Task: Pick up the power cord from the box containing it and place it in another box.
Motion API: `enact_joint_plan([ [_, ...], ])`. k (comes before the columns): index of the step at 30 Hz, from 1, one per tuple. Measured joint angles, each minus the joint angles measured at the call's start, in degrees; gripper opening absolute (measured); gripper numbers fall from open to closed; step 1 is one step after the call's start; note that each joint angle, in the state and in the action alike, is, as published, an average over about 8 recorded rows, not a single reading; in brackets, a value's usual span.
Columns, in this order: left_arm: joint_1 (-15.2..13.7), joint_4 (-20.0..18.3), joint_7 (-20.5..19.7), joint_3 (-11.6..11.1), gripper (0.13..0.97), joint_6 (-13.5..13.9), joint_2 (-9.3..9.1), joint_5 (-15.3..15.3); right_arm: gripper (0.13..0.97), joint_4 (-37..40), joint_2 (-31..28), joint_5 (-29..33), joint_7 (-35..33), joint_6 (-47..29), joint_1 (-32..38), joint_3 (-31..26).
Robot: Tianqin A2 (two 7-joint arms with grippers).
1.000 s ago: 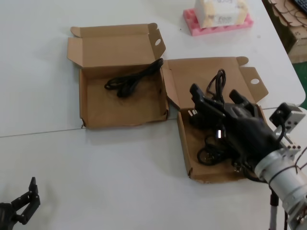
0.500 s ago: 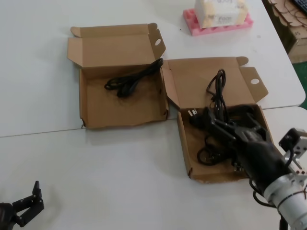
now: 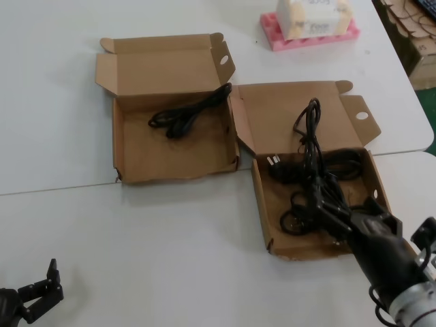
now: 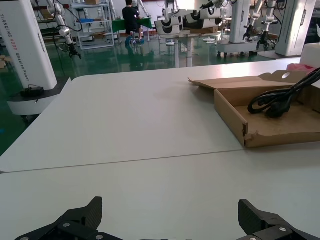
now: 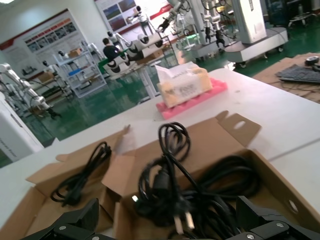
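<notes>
Head view: right gripper [image 3: 332,208] wide open over cord box [image 3: 267,216] front rim — left gripper [image 3: 37,291] open, near table edge.

The white table [image 3: 204,231] carried two open cardboard boxes, the left box [image 3: 170,146] touching the right box [image 3: 317,204], and a pink foam tray [image 3: 310,34] near its far edge.

Upright lid flaps [image 3: 240,122] stand between the two boxes' openings.

right gripper [image 3: 338,208] open over tangled black power cords [image 3: 310,170] in right-hand brown cardboard box [image 3: 300,249] | left-hand brown cardboard box [image 3: 170,176] holds one black cord [image 3: 187,114] | left gripper [image 3: 41,289] parked above the table
</notes>
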State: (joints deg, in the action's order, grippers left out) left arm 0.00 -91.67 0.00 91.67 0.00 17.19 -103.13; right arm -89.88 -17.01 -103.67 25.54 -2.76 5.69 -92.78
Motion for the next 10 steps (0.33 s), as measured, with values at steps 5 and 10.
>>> enact_joint_plan([
  [5,0.0,0.0,0.0,0.0,0.965,0.0,0.00,0.0,0.966,-0.8,-0.1,0.2,0.0,1.2,-2.4,0.5],
  [10,0.0,0.0,0.0,0.0,0.965,0.0,0.00,0.0,0.966,-1.2,-0.1,0.4,0.0,1.9,-3.9,0.8],
])
